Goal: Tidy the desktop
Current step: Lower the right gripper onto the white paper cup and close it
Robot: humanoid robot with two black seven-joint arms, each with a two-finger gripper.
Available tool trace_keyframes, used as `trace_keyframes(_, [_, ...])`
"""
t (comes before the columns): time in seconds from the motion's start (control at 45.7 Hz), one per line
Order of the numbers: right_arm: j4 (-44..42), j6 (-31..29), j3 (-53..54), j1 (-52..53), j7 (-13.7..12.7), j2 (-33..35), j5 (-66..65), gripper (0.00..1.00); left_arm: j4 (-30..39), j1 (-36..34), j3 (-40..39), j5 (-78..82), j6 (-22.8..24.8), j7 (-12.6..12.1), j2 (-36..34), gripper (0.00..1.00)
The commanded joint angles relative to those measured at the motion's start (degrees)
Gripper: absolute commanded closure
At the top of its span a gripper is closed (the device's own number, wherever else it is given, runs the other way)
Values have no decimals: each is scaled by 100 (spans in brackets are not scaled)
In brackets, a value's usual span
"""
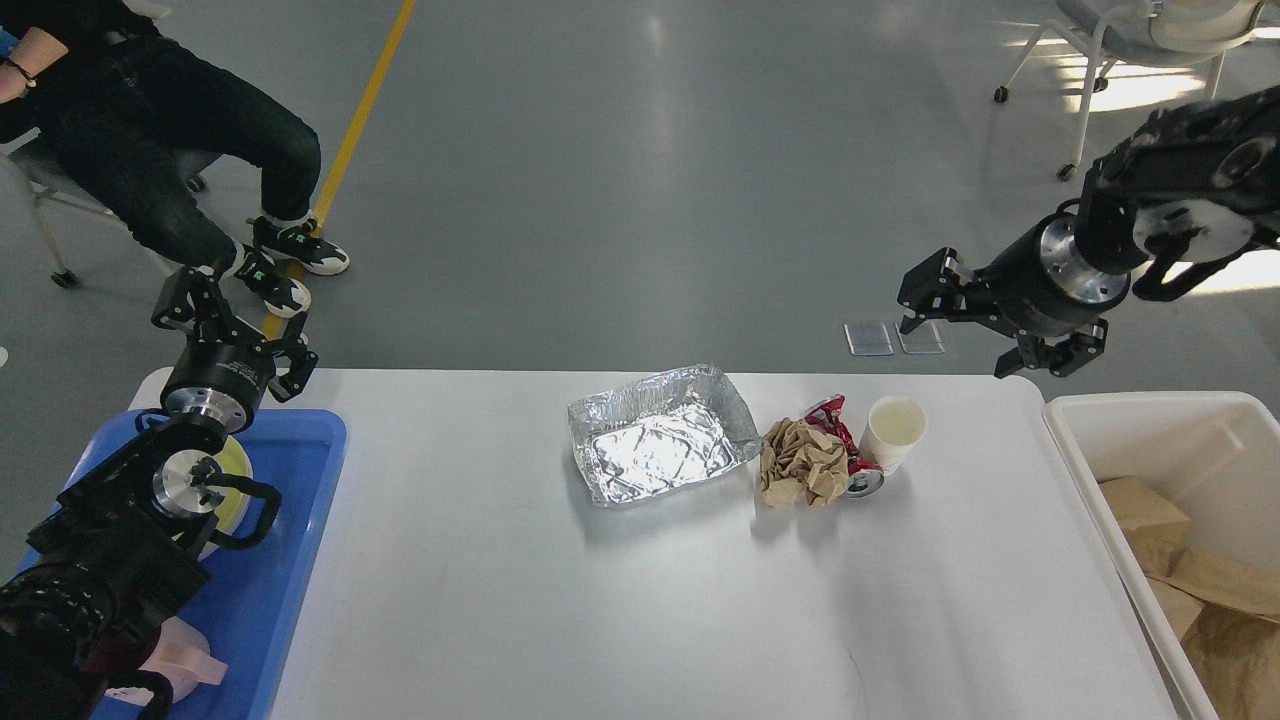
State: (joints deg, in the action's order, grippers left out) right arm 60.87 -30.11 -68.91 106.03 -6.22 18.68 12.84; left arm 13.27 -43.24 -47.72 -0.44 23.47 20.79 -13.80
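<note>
The white desktop [620, 600] holds a crumpled foil tray [655, 447] at its far middle. Right of the foil lie a brown paper ball [800, 475], a crushed red can [845, 455] and a white paper cup [893, 432], all close together. My right gripper [955, 330] hangs open in the air beyond the table's far right edge, above and right of the cup, holding nothing. Over the far end of the blue tray [290, 560] at the left, my left gripper [232, 325] stands open and empty.
A white bin [1130, 420] with brown paper in it stands at the table's right end. The blue tray carries a yellow-green round item [235, 470] and a pink item [185, 660]. A seated person [150, 130] is at far left, and a wheeled chair [1130, 60] far right.
</note>
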Motion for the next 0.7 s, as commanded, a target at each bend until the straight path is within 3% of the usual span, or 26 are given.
trace_keyframes(0.0, [-620,339,79,-1057,-2,-110,16,0,0,0,0,0,0,4,0,1])
trace_keyframes(0.066, [-831,487,97,-1382,-2,-137,34,0,0,0,0,0,0,4,0,1])
trace_keyframes(0.307, [-1183,1946,667,-2507,-2,-145,78,0,0,0,0,0,0,-5,0,1])
trace_keyframes(0.679, [-1692,2246,1415,-3141,-2,-268,78,0,0,0,0,0,0,-5,0,1])
